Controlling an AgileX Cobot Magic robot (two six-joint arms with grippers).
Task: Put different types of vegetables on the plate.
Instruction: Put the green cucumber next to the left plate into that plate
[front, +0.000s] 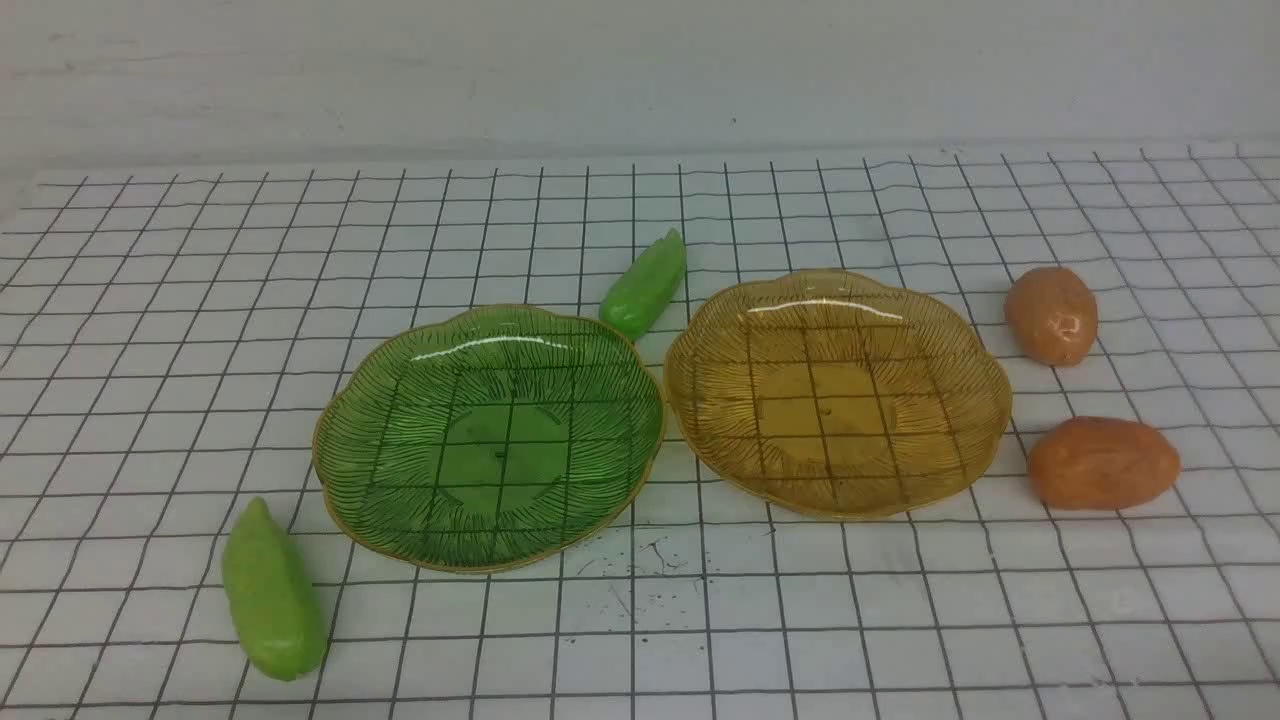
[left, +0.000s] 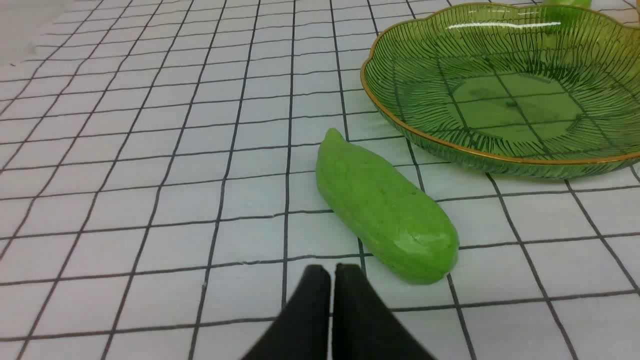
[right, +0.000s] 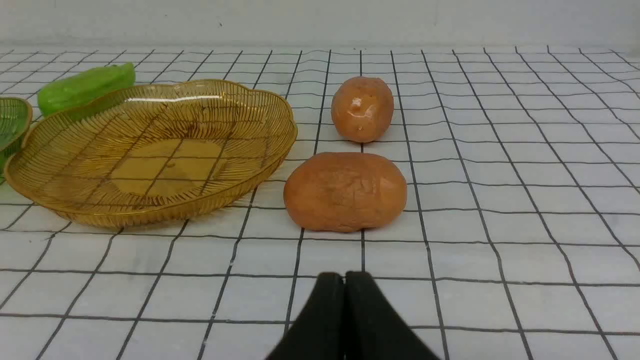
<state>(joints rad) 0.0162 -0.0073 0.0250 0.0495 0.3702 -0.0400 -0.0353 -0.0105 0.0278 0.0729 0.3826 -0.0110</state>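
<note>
Two ribbed glass plates sit side by side mid-table: a green plate (front: 340, 450) (left: 400, 127) and an amber plate (front: 985, 385) (right: 60, 210), both with nothing in them. One green pod (front: 270, 595) (left: 385, 210) lies at the front left, another green pod (front: 645, 285) (right: 85, 87) behind the plates. Two orange-brown potatoes lie right of the amber plate, the far potato (front: 1050, 315) (right: 362, 108) and the near potato (front: 1103, 463) (right: 345, 191). My left gripper (left: 332, 270) is shut, empty, just short of the front pod. My right gripper (right: 344, 276) is shut, empty, short of the near potato.
A white cloth with a black grid (front: 900, 620) covers the table. A pale wall (front: 640, 70) rises behind it. Neither arm shows in the front view.
</note>
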